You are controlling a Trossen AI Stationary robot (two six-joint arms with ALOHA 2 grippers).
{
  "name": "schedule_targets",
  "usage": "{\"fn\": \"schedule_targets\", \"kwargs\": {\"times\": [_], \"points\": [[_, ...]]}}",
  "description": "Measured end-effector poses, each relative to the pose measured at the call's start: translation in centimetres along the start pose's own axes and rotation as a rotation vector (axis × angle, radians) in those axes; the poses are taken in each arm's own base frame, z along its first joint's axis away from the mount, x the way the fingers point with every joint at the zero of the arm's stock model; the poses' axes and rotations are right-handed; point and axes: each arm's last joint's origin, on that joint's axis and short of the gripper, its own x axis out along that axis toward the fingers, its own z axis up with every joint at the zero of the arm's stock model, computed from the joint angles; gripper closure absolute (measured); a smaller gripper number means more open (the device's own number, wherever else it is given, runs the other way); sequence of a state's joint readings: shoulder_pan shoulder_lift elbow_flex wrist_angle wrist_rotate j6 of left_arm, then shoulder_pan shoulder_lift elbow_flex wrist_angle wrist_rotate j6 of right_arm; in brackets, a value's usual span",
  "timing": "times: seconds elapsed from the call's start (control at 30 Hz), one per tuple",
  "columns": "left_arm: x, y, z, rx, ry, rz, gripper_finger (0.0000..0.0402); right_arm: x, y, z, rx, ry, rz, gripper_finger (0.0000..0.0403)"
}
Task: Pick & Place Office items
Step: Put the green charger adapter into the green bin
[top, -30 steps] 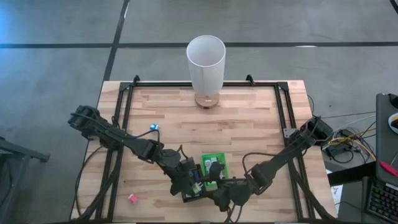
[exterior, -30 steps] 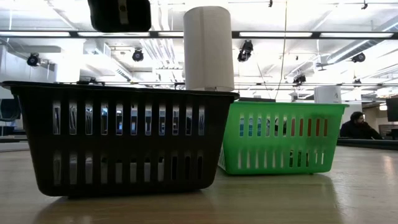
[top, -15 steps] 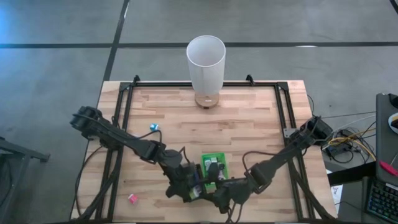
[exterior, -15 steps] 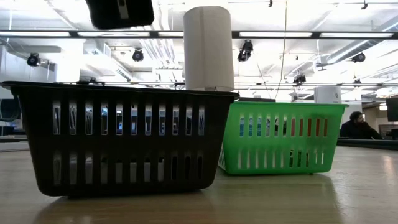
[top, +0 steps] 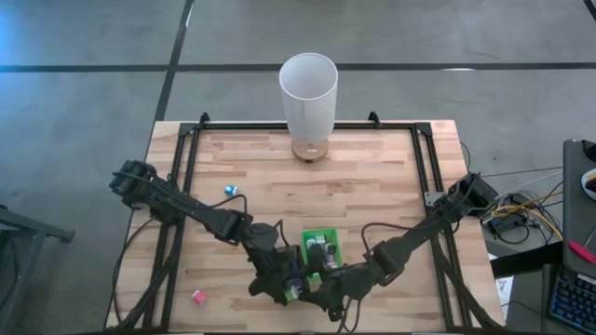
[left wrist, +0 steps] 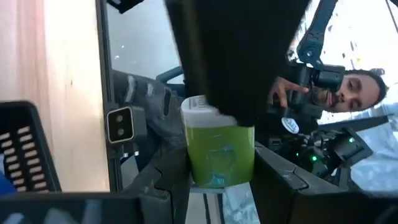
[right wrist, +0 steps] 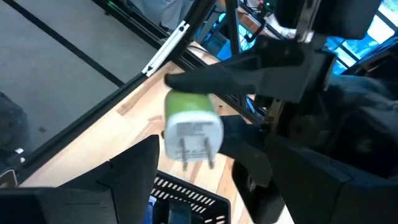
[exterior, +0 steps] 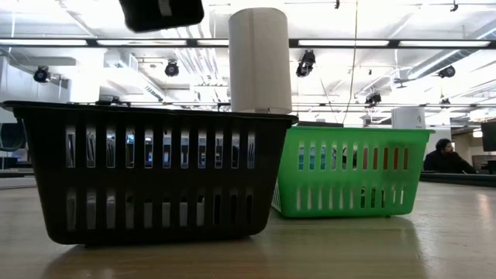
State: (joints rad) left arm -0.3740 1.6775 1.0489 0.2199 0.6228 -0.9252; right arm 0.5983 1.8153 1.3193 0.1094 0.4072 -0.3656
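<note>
A green and white plug adapter (right wrist: 191,127) sits clamped between the fingers of the left gripper (top: 296,287), prongs outward, at the table's near edge beside the black basket (exterior: 147,170); the left wrist view shows it (left wrist: 219,146) gripped in its own fingers. The right gripper (top: 321,290) faces it, just beside it; I cannot tell how far its fingers are parted. A green basket (top: 319,249) lies just beyond both grippers, touching or nearly touching the black one. Loose items remain on the wooden table (top: 372,181): a blue block (top: 229,190) left of centre and a pink block (top: 197,297) near the front-left corner, the pink one well apart from the arms, the blue one close by the left arm's cable. The far half is open apart from a white cylinder (top: 308,93) at the back edge. Both arms reach inward from the side rails, meeting well above the table at front centre.
</note>
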Motion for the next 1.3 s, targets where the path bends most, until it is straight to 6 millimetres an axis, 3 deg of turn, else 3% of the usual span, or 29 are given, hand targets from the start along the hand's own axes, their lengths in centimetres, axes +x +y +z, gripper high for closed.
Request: {"fn": "schedule_targets", "kwargs": {"times": [0.83,1.3], "points": [[-0.71,0.33,0.99,0.005,-0.012,0.026,0.0269,0.01,0.18,-0.16,0.013,-0.005,0.027,0.0123],[-0.73,0.36,1.04,0.005,-0.019,0.031,0.0269,0.41,-0.7,-0.24,0.113,-0.039,0.064,0.017]]}}
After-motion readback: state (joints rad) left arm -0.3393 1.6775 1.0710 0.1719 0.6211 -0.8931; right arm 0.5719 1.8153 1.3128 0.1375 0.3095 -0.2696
